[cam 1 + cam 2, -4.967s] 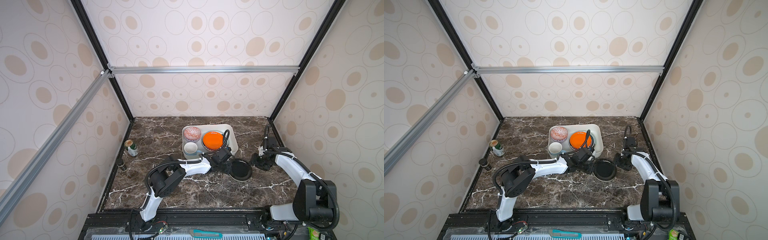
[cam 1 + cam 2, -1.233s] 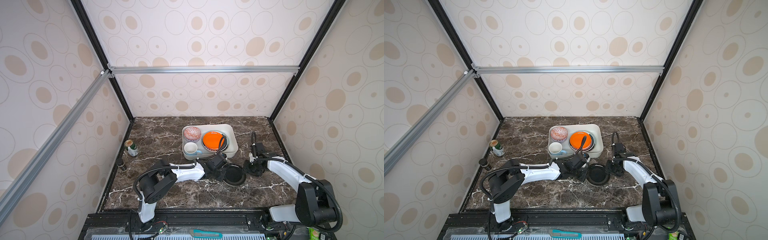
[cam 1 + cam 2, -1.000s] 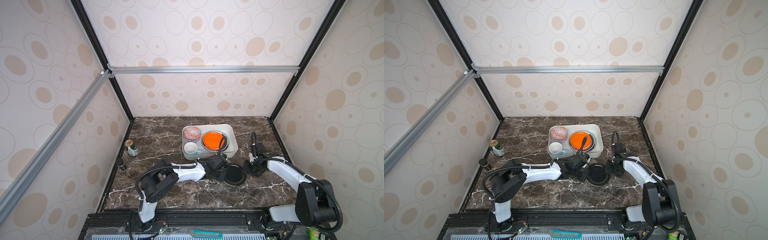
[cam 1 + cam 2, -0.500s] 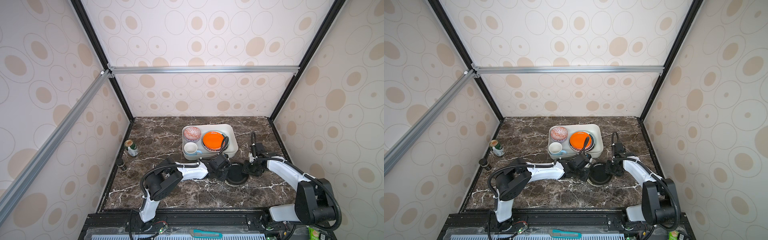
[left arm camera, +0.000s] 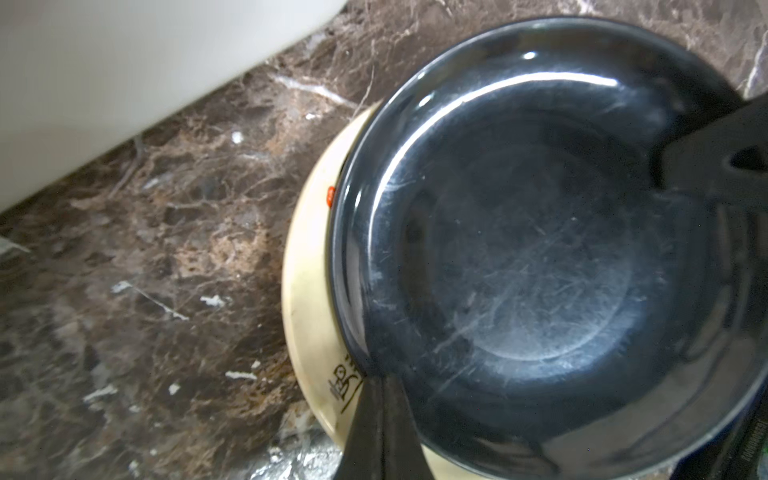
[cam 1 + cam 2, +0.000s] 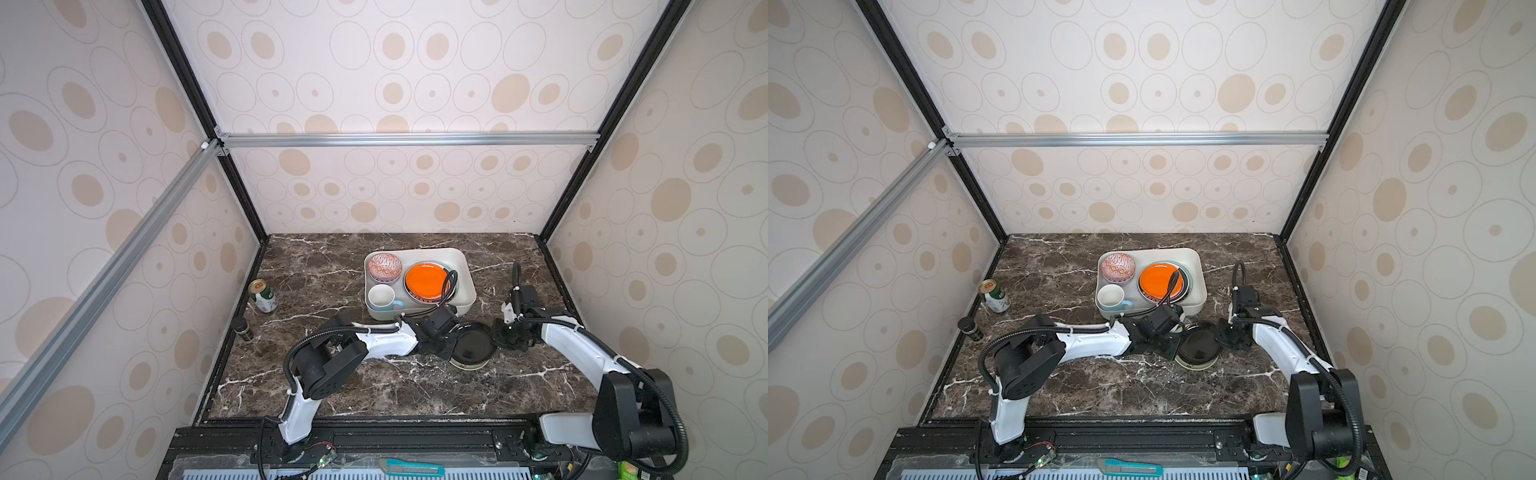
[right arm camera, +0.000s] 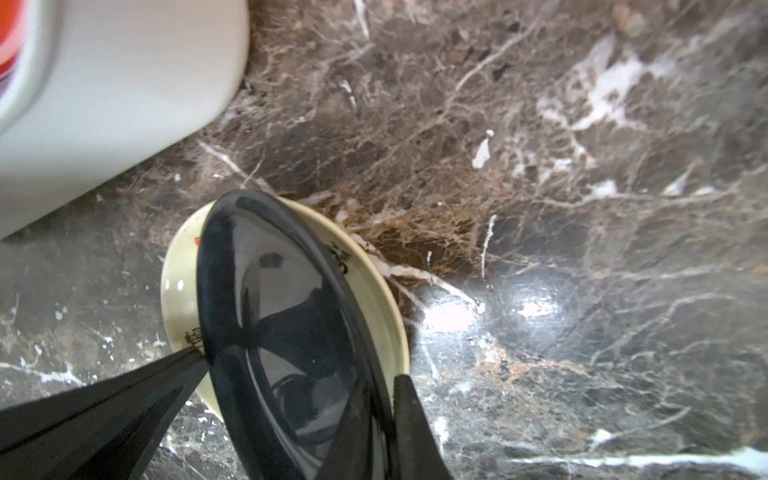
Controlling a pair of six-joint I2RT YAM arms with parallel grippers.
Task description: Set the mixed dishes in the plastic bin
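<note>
1. Standing at the left edge of the table (image 6: 374,386) in both top views are a green can (image 6: 262,295) and, below it, a small dark jar (image 6: 244,329).
2. At centre frame, the white bin (image 6: 467,270) holds a patterned bowl (image 6: 385,266), a mug (image 6: 382,297) and an orange plate (image 6: 424,280) stacked on other plates.
3. Just below the bin, the left gripper (image 6: 449,344) is clenched on the left rim of a black plate (image 6: 473,347).
4. That plate lies off-centre over a cream plate (image 5: 307,270) on the table.
5. Further right, the right gripper (image 6: 497,337) pinches the black plate's right rim.
</note>
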